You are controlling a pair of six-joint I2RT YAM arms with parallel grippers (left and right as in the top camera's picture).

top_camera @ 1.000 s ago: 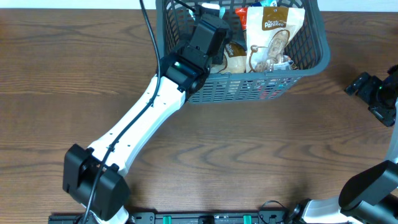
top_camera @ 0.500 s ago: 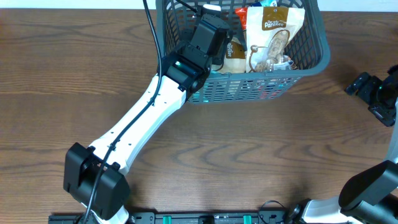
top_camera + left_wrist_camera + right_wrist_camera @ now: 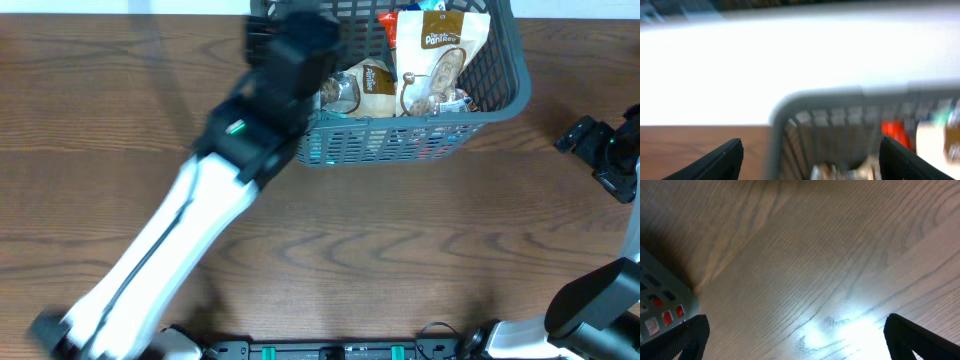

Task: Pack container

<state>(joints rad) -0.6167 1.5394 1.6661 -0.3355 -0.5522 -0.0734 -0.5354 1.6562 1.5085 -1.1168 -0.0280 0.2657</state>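
overhead: slotted grey plastic container (image 3: 420, 140) on woodgrain table (image 3: 420, 240)

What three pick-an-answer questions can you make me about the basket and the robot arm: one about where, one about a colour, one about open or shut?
1. Where does the container stand in the overhead view?
A) at the top edge of the table
B) at the left edge
C) at the bottom edge

2. What colour is the container?
A) yellow
B) dark grey
C) pink

3. How is the left gripper?
A) shut on a packet
B) shut on the container's rim
C) open, holding nothing

Answers:
1 A: the overhead view shows it at the top, partly cut off by the picture's edge.
2 B: its slotted sides and rim are dark grey.
3 C: the left wrist view shows the fingers wide apart with nothing gripped.
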